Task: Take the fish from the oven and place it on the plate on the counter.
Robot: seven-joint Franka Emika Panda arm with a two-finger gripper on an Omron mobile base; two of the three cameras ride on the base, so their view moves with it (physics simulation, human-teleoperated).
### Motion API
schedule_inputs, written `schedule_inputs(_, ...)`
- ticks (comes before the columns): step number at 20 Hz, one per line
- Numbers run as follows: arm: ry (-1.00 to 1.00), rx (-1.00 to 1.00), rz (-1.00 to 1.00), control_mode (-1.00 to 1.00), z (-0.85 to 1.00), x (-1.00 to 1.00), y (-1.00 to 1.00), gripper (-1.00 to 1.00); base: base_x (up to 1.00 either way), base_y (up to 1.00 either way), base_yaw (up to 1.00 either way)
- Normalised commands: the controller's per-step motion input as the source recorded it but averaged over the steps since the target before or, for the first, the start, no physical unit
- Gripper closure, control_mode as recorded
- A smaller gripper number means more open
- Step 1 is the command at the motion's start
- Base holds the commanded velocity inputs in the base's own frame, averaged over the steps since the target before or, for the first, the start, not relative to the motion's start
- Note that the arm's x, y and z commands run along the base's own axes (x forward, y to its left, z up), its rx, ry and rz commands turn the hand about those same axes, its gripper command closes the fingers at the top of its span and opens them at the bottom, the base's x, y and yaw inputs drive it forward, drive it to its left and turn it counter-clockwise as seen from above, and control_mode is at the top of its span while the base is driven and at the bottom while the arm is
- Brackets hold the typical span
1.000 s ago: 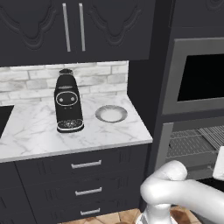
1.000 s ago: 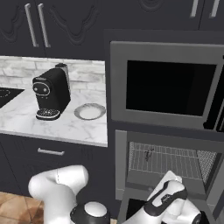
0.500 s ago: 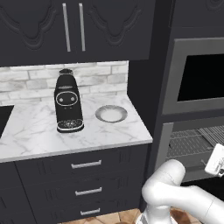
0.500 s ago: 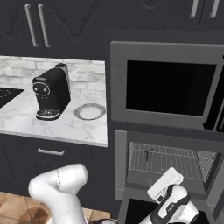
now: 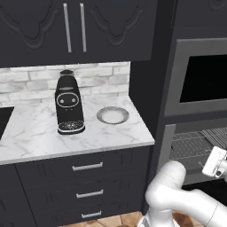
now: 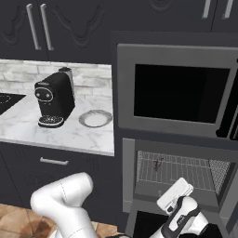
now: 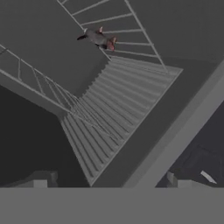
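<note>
Dark cabinets surround me, with the white marble-look counter (image 5: 40, 133) to my left and the dark grey built-in oven (image 6: 139, 160) straight ahead, its wide door dropped open. My gripper (image 7: 109, 180) sits low at the mouth of the oven, aimed into the cavity. The small greyish fish with reddish fins (image 7: 99, 38) lies on the silvery wire rack (image 7: 113, 100), far back in the cavity, well apart from my fingers (image 7: 176, 179), ahead of them and off toward the upper left of my hand view; from the right base view it shows as a tiny dark shape (image 6: 158, 162) at the rear of the rack. Its long axis seems to run across my line of approach, so I judge I must reach deep over the rack. My fingers stand spread wide with nothing between them, touching nothing. The small round speckled grey plate (image 5: 112, 115) waits on the counter beside the black coffee machine (image 5: 68, 104).
</note>
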Motion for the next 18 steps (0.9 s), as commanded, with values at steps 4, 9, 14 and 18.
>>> schedule_inputs(4, 0.00, 0.00, 0.00, -1.00, -0.20, 0.27, -0.02, -1.00, 0.00, 0.00, 0.00)
schedule_inputs(9, 0.00, 0.00, 0.00, -1.00, -0.29, 0.30, 0.00, -1.00, 0.00, 0.00, 0.00)
schedule_inputs(14, 0.00, 0.00, 0.00, -1.00, -0.38, 0.30, 0.00, -1.00, 0.00, 0.00, 0.00)
schedule_inputs(18, 0.00, 0.00, -0.01, -1.00, -0.30, 0.30, 0.00, -1.00, 0.00, 0.00, 0.00)
